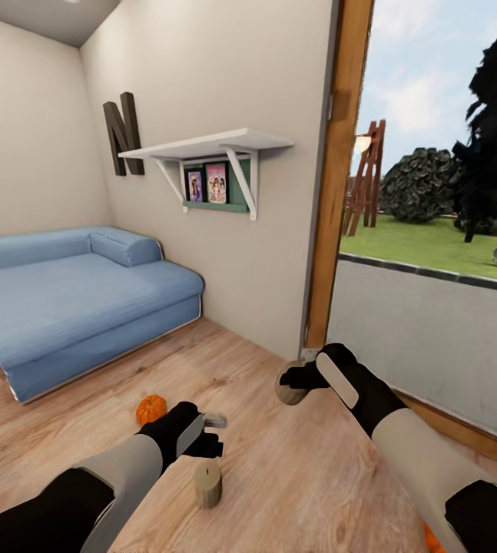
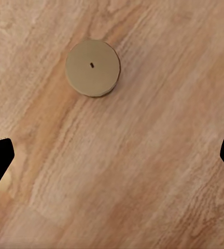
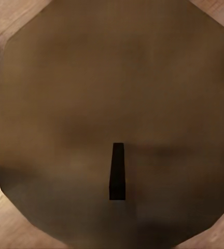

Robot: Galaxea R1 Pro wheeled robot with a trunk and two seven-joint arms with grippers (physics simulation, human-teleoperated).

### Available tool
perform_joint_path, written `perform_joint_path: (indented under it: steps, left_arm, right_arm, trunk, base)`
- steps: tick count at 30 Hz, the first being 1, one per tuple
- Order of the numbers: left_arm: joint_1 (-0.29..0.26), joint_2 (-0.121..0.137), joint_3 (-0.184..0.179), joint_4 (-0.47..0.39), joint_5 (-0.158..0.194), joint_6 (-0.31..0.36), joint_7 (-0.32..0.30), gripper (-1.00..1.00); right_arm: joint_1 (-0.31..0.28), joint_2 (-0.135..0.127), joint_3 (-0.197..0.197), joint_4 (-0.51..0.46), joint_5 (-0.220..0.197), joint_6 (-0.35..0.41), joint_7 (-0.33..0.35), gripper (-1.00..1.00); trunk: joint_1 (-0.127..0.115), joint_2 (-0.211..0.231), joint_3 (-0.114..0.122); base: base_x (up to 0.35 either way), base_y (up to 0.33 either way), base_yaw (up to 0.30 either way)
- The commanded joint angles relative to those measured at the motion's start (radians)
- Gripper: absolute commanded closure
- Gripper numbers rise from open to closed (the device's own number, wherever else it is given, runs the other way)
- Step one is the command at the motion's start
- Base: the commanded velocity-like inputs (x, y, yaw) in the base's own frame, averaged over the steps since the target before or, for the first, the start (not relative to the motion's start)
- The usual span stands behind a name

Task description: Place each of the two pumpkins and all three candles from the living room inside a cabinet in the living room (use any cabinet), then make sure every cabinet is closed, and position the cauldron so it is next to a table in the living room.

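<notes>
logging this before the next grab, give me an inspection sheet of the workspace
surface: light wooden floor, bare boards between the things
job's things: one candle upright on the floor by the left gripper; a second candle at the right gripper, its top and wick close up in the right wrist view; one pumpkin on the floor near the sofa; an orange patch at the right arm's edge, too cut off to name
clutter: nothing seen
grippers: left gripper open, above the floor, empty; right gripper at the second candle, grip cannot be told
cables: nothing seen
surroundings: blue sofa, white wall shelf with photos, large window onto a garden
</notes>
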Motion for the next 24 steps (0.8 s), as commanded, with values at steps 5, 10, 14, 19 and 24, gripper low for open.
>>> perform_joint_path:
  steps: [5,10,14,19,24]
  left_arm:
    - [0.0,0.001,0.0,0.0,0.011,0.006,0.008,-1.0]
    - [0.0,0.003,0.001,0.003,0.011,0.006,0.008,-1.0]
    - [0.0,0.004,0.001,0.004,0.011,0.006,0.008,-1.0]
    - [0.0,0.004,0.001,0.004,0.011,0.006,0.008,-1.0]
    - [0.0,0.004,0.001,0.003,0.011,0.004,0.008,-1.0]
  right_arm:
    - [-0.001,-0.001,0.005,-0.002,-0.011,0.001,-0.008,1.0]
    - [0.0,-0.001,0.005,-0.014,-0.013,0.001,-0.011,1.0]
    - [0.0,-0.003,0.001,-0.086,-0.012,0.002,-0.024,1.0]
    - [0.0,-0.004,-0.003,-0.167,-0.012,0.009,-0.047,1.0]
    - [0.0,-0.004,-0.002,-0.257,-0.013,0.056,-0.051,1.0]
  trunk:
    - [0.002,-0.002,-0.02]
    - [0.004,-0.003,-0.04]
    - [0.006,-0.004,-0.055]
    - [0.008,-0.005,-0.075]
    - [0.01,-0.006,-0.094]
  base:
    - [0.0,0.0,0.0]
    - [0.0,0.0,0.0]
    - [0.0,0.0,0.0]
    - [0.0,0.0,0.0]
    - [0.0,0.0,0.0]
